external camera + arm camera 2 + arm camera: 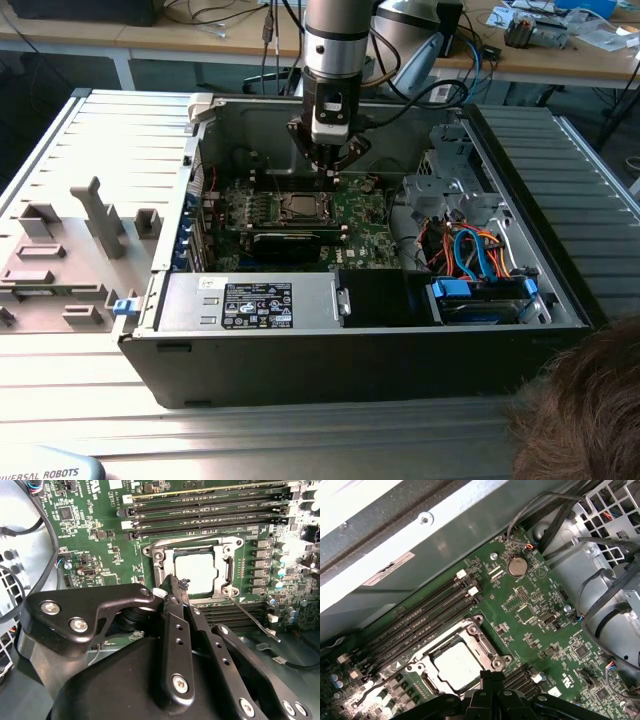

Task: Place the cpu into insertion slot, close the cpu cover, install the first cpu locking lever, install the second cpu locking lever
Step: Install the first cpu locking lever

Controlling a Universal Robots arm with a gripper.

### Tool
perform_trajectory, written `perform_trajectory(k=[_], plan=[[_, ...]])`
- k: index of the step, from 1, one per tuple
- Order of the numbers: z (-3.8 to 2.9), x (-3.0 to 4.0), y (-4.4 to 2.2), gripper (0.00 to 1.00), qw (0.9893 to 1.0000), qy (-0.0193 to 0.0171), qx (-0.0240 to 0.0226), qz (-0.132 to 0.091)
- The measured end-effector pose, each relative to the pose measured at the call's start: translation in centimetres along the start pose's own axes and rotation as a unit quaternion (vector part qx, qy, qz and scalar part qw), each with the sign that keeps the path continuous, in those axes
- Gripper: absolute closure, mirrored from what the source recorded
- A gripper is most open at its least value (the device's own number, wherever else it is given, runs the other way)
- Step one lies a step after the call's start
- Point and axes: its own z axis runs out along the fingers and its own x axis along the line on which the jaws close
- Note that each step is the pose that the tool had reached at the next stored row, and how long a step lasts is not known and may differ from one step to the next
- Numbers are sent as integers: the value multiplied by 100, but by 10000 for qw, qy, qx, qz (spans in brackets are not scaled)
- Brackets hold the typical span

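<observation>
The cpu (197, 572) is showing silvery grey (the cpu cover (230, 572) brighter silver). The motherboard (90, 535) is looking green, the gripper (176, 586) black.

One arm (335, 40), one gripper (330, 172). One open computer case (560, 290), one green motherboard (90, 540) on its floor. One cpu (197, 572), one cpu cover (230, 570) framing it. Four long memory slots (427, 615) side by side along one edge of the socket. One thin locking lever (252, 620) sticking out at a socket corner. One coin battery (516, 566). One memory module. One grey power supply box (245, 303) along the case edge nearest the exterior camera, one blue drive bay (480, 292) at that edge's corner. One grey fixture plate (75, 255) beside the case, one blue clip (122, 306). One person's head (585, 410).
</observation>
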Motion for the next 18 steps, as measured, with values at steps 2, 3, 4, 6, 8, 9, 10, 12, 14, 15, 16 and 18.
perform_trajectory(k=[2,3,4,6,8,9,10,12,14,15,16,18], plan=[[0,0,0,89,10000,-2,-2,-27],[0,0,0,89,10000,-3,-2,-38],[0,0,0,89,10000,-3,-3,-48],[0,0,0,89,10000,-5,-5,-77],[0,0,0,89,9999,-7,-6,-103],[0,0,0,89,9999,-8,-6,-115],[0,0,0,89,9999,-9,-7,-134],[0,0,0,89,9999,-11,-9,-162],[0,0,0,89,9998,-13,-10,-190],[0,0,0,89,9998,-15,-11,-211],[0,0,0,89,9998,-15,-12,-222],[0,0,0,89,9997,-17,-13,-248]])
